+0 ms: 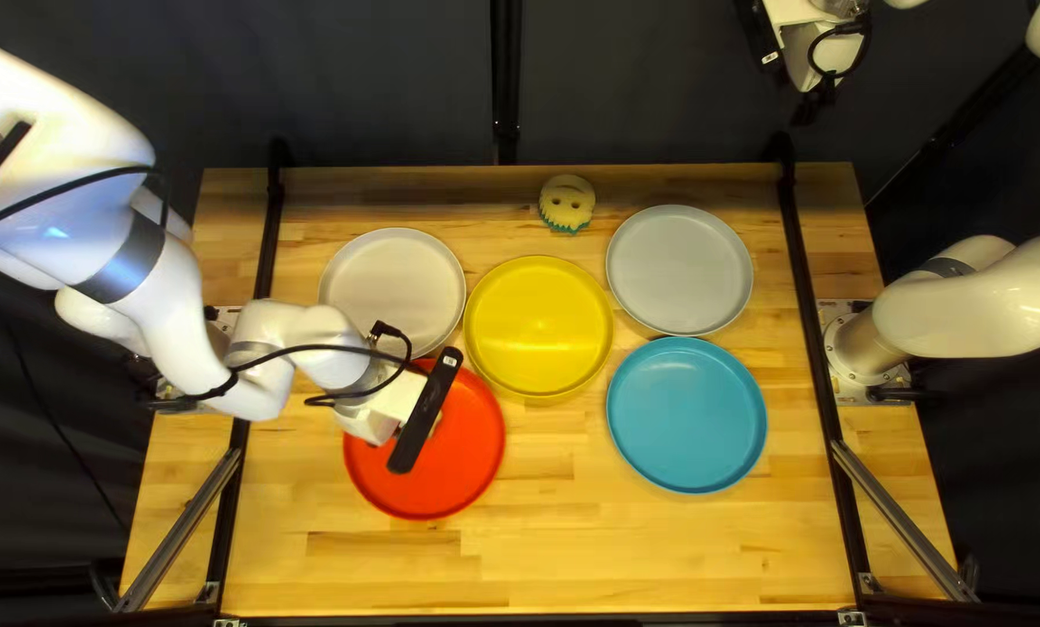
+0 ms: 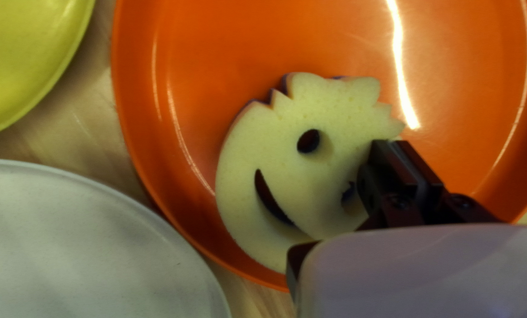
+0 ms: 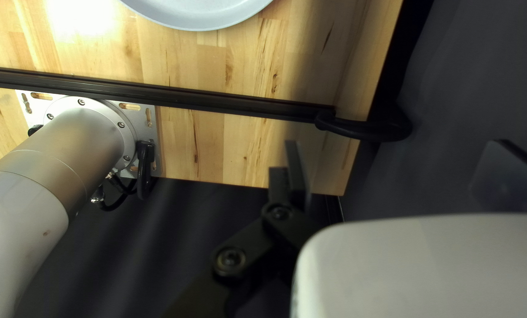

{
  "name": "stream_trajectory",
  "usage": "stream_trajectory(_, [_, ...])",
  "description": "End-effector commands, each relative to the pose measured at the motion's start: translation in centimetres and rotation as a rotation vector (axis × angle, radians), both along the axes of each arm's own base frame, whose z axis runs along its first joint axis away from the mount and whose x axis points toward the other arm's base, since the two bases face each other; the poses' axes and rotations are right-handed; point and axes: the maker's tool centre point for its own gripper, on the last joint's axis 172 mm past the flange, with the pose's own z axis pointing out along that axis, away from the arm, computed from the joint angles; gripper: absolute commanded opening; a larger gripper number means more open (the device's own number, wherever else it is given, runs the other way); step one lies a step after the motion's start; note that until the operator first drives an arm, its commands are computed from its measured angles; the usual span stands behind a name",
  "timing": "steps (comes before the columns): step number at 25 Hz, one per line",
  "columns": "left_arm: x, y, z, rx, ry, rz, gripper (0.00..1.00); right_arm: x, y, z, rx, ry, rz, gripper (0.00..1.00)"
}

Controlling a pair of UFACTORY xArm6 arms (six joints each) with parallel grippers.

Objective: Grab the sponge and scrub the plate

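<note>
Because the big wooden desk [image 1: 648, 557] held lots of round things, it helped to call the middle of the yellow plate [image 1: 540, 325] the middle of a clock in the top left view. The left arm [image 1: 113, 232] reached in and was much nearer the job than the right arm [image 1: 984, 308]. The red plate [image 1: 473, 447] sat between seven and eight o'clock, and the blue plate [image 1: 686, 412] sat at four.

The sponge [image 2: 275, 141] was inside the red plate's round. With twelve o'clock straight ahead of the left jaws [image 2: 401, 154], most of it spread toward nine and ten. It was nearly round, so no long way stood out. The left jaws looked pinched together on its edge, so the next rub likely needed to drag that wide side along flat, or it might fold. The right jaws [image 3: 396, 147] were spread wide, away from the plates.

Only the left wrist view showed this sponge's smile and eyes; the wrist hid them from above. Only the top left view showed the little spare sponge [image 1: 566, 202], at twelve o'clock.
</note>
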Motion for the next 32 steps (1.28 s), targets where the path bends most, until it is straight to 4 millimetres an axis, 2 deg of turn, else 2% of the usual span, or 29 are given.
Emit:
stream_trajectory(1, [0.9, -2.9, 0.1, -0.004, -0.005, -0.019, 0.0, 0.0, 0.0, 0.0, 0.0, 0.0, 0.0, 1.0])
stream_trajectory(7, [1.1, -8.0, 0.1, -0.009, -0.011, -0.047, 0.0, 0.0, 0.0, 0.0, 0.0, 0.0, 0.0, 1.0])
stream_trajectory(10, [1.0, -9.1, 0.2, -0.006, -0.012, -0.055, 0.0, 0.0, 0.0, 0.0, 0.0, 0.0, 0.0, 1.0])
stream_trajectory(12, [1.0, -9.0, 0.3, -0.003, -0.012, -0.058, 0.0, 0.0, 0.0, 0.0, 0.0, 0.0, 0.0, 1.0])
stream_trajectory(14, [1.0, -8.2, 0.3, -0.002, -0.01, -0.058, 0.0, 0.0, 0.0, 0.0, 0.0, 0.0, 0.0, 1.0])
stream_trajectory(23, [1.3, -0.3, -0.3, -0.011, -0.019, -0.026, 0.0, 0.0, 0.0, 0.0, 0.0, 0.0, 0.0, 1.0])
stream_trajectory(27, [1.5, 1.1, 0.1, -0.005, -0.021, -0.021, 0.0, 0.0, 0.0, 0.0, 0.0, 0.0, 0.0, 1.0])
stream_trajectory(32, [2.1, 0.9, 0.6, 0.004, -0.025, -0.023, 0.0, 0.0, 0.0, 0.0, 0.0, 0.0, 0.0, 1.0])
